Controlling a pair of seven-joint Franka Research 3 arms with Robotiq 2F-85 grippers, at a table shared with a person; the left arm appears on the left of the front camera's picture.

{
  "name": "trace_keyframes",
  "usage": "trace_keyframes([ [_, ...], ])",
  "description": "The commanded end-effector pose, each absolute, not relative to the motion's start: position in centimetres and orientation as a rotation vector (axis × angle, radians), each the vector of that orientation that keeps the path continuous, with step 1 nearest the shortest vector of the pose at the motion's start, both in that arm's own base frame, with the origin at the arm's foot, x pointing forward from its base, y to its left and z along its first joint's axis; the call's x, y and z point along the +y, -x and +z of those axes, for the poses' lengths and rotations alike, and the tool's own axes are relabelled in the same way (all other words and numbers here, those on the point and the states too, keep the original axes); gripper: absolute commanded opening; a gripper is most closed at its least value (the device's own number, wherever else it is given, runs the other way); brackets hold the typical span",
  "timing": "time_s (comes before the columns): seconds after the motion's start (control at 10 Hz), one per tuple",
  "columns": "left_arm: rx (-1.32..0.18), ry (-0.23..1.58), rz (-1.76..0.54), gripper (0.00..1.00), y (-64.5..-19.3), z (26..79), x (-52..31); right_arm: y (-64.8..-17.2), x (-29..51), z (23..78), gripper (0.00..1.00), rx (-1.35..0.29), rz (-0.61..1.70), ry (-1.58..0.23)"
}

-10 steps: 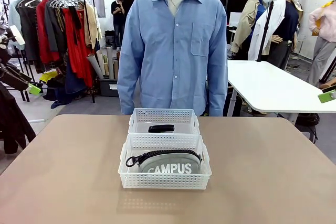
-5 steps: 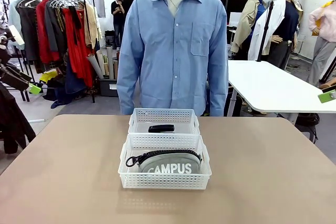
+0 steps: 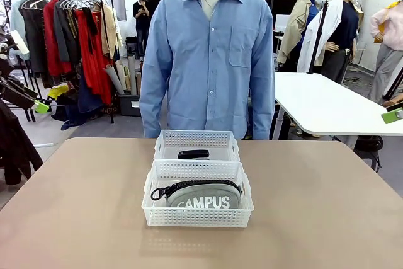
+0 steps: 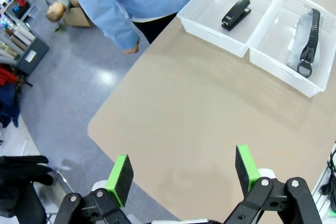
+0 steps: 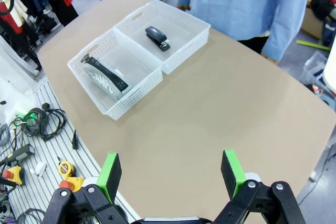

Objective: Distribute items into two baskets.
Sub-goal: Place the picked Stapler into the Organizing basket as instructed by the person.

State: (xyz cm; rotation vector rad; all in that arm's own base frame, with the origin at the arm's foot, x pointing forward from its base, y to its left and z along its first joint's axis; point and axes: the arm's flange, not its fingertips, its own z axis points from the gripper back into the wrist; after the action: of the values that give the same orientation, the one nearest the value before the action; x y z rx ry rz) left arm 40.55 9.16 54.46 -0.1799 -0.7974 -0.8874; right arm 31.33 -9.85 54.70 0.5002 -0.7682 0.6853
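Two white baskets stand end to end in the middle of the tan table. The near basket [image 3: 198,212] holds the grey CAMPUS pouch [image 3: 204,196] with its black zipper. The far basket [image 3: 196,138] holds the small black stapler [image 3: 192,154]. The left wrist view shows the stapler [image 4: 235,13] and the pouch [image 4: 304,35] far from my open left gripper [image 4: 184,174], which hangs above the table's corner. My right gripper [image 5: 171,174] is open too, high over the table's side, well away from the pouch [image 5: 104,76] and stapler [image 5: 157,37].
A person in a blue shirt [image 3: 208,48] stands at the far edge with arms down. A white table [image 3: 327,105] is at the back right, a clothes rack [image 3: 69,29] at the back left. Cables and tools [image 5: 37,129] lie beside the table's near edge.
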Motion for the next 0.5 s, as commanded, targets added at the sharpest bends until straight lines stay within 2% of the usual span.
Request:
trace_keyframes([
  [0.0, -0.787, 0.180, -0.892, 1.00, -40.49, 54.61, 9.16, -31.38, -9.89, 54.80, 1.00, -0.787, 0.694, -0.516],
  [0.4, -0.787, 0.180, -0.892, 1.00, -40.49, 54.61, 9.16, -31.38, -9.89, 54.80, 1.00, -0.787, 0.694, -0.516],
])
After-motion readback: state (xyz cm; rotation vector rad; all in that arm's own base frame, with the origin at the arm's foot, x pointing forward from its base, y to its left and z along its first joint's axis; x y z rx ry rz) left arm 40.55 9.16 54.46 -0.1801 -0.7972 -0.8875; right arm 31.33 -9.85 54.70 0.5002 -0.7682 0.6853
